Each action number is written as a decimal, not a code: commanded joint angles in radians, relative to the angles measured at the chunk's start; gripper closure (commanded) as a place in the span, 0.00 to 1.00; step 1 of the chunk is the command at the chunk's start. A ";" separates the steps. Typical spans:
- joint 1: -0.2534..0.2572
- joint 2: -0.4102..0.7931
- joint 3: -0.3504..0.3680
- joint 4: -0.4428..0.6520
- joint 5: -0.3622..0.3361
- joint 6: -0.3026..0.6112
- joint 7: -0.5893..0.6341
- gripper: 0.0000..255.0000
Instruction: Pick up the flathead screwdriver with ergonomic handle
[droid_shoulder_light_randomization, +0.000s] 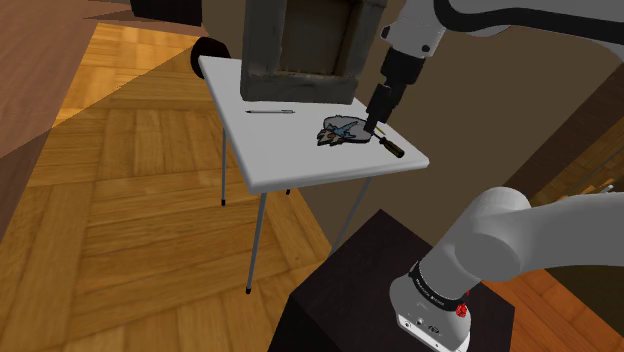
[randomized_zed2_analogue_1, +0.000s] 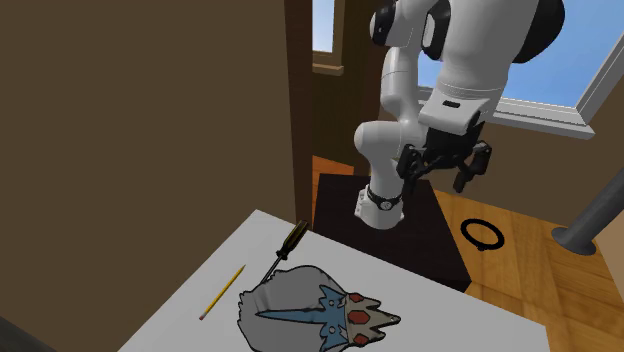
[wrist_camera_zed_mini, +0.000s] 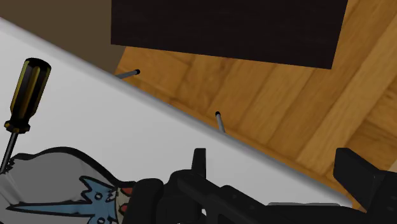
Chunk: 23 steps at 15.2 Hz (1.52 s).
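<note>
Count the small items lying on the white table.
4: a screwdriver near the edge of the table toward the stand, a flat grey crowned figure beside it, a yellow pencil, and a grey pen near the big box. The big box on the table may hide more.

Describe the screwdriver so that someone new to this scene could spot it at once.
Start at the white table in front of the dark stand. Near its stand-side edge, beside the flat grey-and-blue figure, lies the screwdriver. Unlike the slim yellow pencil farther along, it has a thick black-and-amber handle and a thin shaft.
</note>
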 joint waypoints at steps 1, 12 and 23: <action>0.000 0.000 0.000 0.000 0.000 0.000 0.000 0.00; -0.112 0.231 -0.200 0.042 -0.100 0.138 -0.156 0.00; -0.190 0.551 -0.385 0.200 -0.103 0.249 -0.322 0.00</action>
